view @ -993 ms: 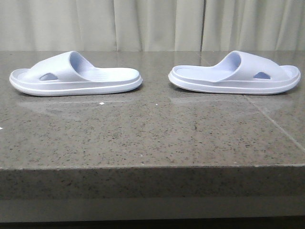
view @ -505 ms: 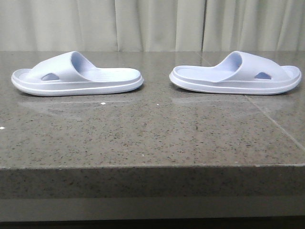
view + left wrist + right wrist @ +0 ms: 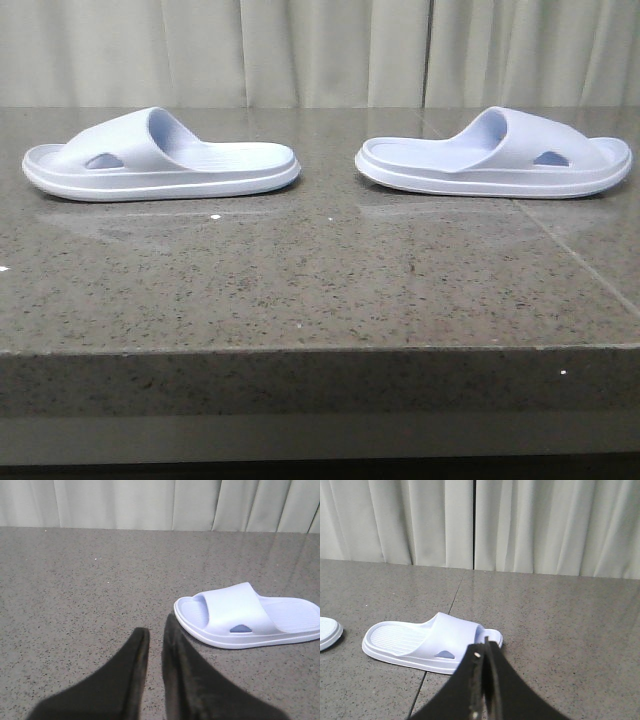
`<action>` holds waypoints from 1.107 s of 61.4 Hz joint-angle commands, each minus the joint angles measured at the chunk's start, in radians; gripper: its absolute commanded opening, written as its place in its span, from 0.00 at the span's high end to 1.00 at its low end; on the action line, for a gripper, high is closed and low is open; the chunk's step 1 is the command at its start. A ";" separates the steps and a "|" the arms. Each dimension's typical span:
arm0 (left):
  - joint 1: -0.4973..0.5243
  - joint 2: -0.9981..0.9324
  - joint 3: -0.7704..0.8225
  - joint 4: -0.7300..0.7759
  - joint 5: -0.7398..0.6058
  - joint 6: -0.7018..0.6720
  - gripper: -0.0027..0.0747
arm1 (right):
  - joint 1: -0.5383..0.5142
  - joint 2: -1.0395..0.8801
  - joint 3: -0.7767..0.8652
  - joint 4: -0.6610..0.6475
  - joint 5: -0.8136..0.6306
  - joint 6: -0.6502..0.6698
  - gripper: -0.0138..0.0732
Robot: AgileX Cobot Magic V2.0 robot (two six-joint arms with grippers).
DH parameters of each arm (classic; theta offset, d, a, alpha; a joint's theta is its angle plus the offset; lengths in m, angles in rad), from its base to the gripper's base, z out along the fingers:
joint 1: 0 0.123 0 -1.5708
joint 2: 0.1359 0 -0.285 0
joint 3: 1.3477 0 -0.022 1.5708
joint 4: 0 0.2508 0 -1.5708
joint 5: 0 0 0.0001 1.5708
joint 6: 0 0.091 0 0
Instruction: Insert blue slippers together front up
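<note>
— Front view: showing both slippers lying flat on the table point(image 3: 320, 290), left slipper point(image 3: 160, 155) and right slipper point(image 3: 495, 153) well apart, heels facing each other, toes pointing outward. No arms showing there.

— Left wrist view: seeing the left gripper point(image 3: 155, 635) nearly closed, only a narrow slit between the fingers, holding nothing, sitting near the toe end of its slipper point(image 3: 250, 615). Right side?

— Right gripper point(image 3: 482, 647) pressed together, empty, hovering just near of the right slipper point(image 3: 432, 642).

— So nothing grasped yet; judging this as the reach.

— Agreed. Probably needing to spread both sets of fingers first, then pinching each strap or sole edge squarely, avoiding the soft foam buckling.

— And lifting evenly, turning toes upward before nesting one into the other.
</note>
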 commanded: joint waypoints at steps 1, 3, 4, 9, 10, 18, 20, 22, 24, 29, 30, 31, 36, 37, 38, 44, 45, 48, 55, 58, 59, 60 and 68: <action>-0.001 0.011 -0.036 -0.001 -0.085 -0.010 0.53 | -0.006 0.020 -0.036 -0.008 -0.088 -0.006 0.69; -0.001 0.011 -0.036 -0.001 -0.085 -0.010 0.41 | -0.006 0.020 -0.036 -0.008 -0.088 -0.006 0.59; -0.001 0.011 -0.036 -0.001 -0.085 -0.010 0.37 | -0.006 0.020 -0.036 -0.008 -0.088 -0.006 0.55; -0.001 0.011 -0.036 -0.001 -0.089 -0.010 0.15 | -0.006 0.020 -0.036 -0.008 -0.087 -0.006 0.27; -0.001 0.011 -0.036 -0.001 -0.089 -0.010 0.11 | -0.006 0.020 -0.036 -0.008 -0.087 -0.006 0.21; -0.001 0.011 -0.036 -0.001 -0.093 -0.010 0.07 | -0.006 0.020 -0.036 -0.008 -0.087 -0.006 0.10; -0.001 0.011 -0.036 -0.001 -0.093 -0.010 0.08 | -0.006 0.020 -0.036 -0.008 -0.087 -0.006 0.10; -0.001 0.011 -0.036 -0.001 -0.093 -0.010 0.09 | -0.006 0.020 -0.036 -0.008 -0.087 -0.006 0.10; -0.001 0.011 -0.036 -0.001 -0.093 -0.010 0.10 | -0.006 0.020 -0.036 -0.008 -0.087 -0.006 0.10; -0.001 0.011 -0.036 -0.001 -0.093 -0.010 0.14 | -0.006 0.020 -0.036 -0.008 -0.087 -0.006 0.10; -0.001 0.011 -0.034 -0.001 -0.093 -0.010 0.14 | -0.006 0.020 -0.036 -0.008 -0.087 -0.006 0.10; -0.001 0.011 -0.034 -0.001 -0.095 -0.010 0.15 | -0.006 0.020 -0.036 -0.008 -0.087 -0.006 0.10; -0.001 0.013 -0.029 -0.003 -0.132 -0.010 0.17 | -0.006 0.020 -0.036 -0.008 -0.087 -0.006 0.10; -0.001 0.013 -0.029 -0.005 -0.135 -0.010 0.17 | -0.006 0.020 -0.036 -0.008 -0.088 -0.006 0.10; -0.001 0.013 -0.029 -0.009 -0.138 -0.010 0.17 | -0.006 0.020 -0.036 -0.008 -0.088 -0.006 0.10; -0.001 0.033 -0.038 -0.020 -0.138 -0.010 0.17 | -0.006 0.020 -0.036 -0.008 -0.086 -0.006 0.10; -0.001 0.042 -0.040 -0.020 -0.138 -0.010 0.17 | -0.006 0.020 -0.036 -0.008 -0.084 -0.006 0.10; -0.001 0.073 -0.057 -0.020 -0.136 -0.010 0.17 | -0.006 0.020 -0.036 -0.008 -0.079 -0.006 0.10; -0.001 0.207 -0.131 -0.007 -0.136 -0.010 0.17 | -0.006 0.020 -0.036 -0.008 -0.077 -0.006 0.10; -0.001 0.277 -0.182 -0.006 -0.136 -0.010 0.17 | -0.006 0.020 -0.036 -0.008 -0.074 -0.006 0.10; -0.001 0.298 -0.197 -0.006 -0.134 -0.010 0.17 | -0.006 0.020 -0.036 -0.008 -0.074 -0.006 0.10; -0.001 0.319 -0.211 -0.006 -0.132 -0.010 0.17 | -0.006 0.020 -0.036 -0.008 -0.073 -0.006 0.10; -0.001 0.523 -0.347 -0.038 -0.101 -0.010 0.17 | -0.006 0.020 -0.036 -0.008 -0.068 -0.006 0.10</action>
